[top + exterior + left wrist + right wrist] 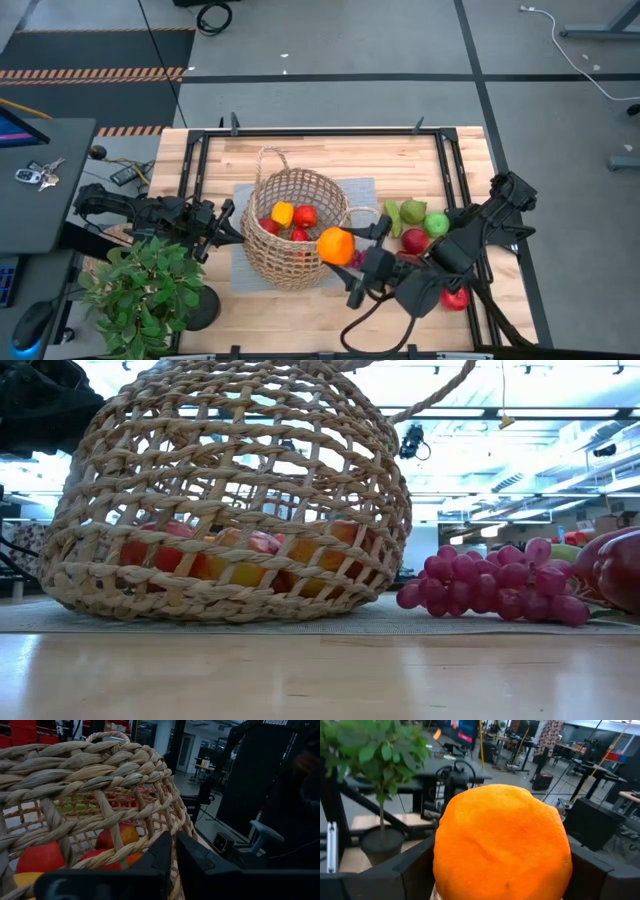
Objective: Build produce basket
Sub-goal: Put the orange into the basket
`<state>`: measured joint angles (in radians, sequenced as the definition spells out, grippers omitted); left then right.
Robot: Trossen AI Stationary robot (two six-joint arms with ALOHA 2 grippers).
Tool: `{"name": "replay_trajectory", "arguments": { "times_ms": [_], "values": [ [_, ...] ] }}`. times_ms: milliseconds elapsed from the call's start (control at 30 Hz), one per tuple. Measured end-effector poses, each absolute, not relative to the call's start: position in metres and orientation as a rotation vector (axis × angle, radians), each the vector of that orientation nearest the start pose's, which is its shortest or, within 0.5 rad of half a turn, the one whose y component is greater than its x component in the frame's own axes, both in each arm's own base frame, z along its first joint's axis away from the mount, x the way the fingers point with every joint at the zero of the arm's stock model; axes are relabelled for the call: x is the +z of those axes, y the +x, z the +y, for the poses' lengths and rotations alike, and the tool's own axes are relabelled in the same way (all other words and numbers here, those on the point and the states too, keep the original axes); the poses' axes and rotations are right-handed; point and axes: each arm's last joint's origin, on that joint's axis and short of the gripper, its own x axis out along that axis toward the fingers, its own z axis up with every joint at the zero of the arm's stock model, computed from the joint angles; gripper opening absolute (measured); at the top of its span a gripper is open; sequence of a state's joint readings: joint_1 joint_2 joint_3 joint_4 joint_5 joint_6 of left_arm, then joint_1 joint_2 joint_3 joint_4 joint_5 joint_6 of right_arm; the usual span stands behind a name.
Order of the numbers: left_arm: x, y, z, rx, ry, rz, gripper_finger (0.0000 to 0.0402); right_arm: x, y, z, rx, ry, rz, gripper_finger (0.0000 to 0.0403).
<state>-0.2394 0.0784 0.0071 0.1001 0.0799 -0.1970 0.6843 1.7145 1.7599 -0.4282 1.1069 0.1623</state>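
The large round tan wicker basket (290, 230) sits just left of centre in the overhead picture, on a grey woven mat (245, 215) over the pale wooden table (330, 155), and already holds a yellow lemon (282, 213) and red apples (304, 216). The right gripper (338, 246) hangs at the basket's lower right rim with its two dark fingers clamped on a round bright orange (336, 245), which fills the right wrist picture. The left gripper (232, 222) is at the basket's left wall, its fingers pinched together on the woven rim. To the right of the basket lie green pears (412, 212), another red apple (455, 297) and a bunch of purple grapes (490, 582). A leafy green potted plant (140, 290) stands at the lower left
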Motion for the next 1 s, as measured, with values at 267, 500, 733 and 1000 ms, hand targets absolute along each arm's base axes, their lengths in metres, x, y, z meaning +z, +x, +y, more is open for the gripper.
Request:
{"name": "replay_trajectory", "arguments": {
  "times_ms": [267,500,733,1000],
  "values": [
    [0.1692,0.0986,-0.0264,-0.321,-0.198,0.003,0.0029,0.4111,0.3068,0.2153,-0.484,-0.244,0.199,0.0332],
    [0.1692,0.0986,-0.0264,-0.321,-0.198,0.003,0.0033,0.4122,0.3040,0.2107,-0.622,-0.763,0.347,0.0332],
    [0.1692,0.0986,-0.0264,-0.321,-0.198,0.003,0.0032,0.4109,0.3040,0.2084,-0.587,-1.177,0.508,0.0334],
    [0.1693,0.0986,-0.0264,-0.321,-0.197,0.003,0.0032,0.4108,0.3045,0.2080,-0.560,-1.296,0.551,0.0341]
  ]
}}
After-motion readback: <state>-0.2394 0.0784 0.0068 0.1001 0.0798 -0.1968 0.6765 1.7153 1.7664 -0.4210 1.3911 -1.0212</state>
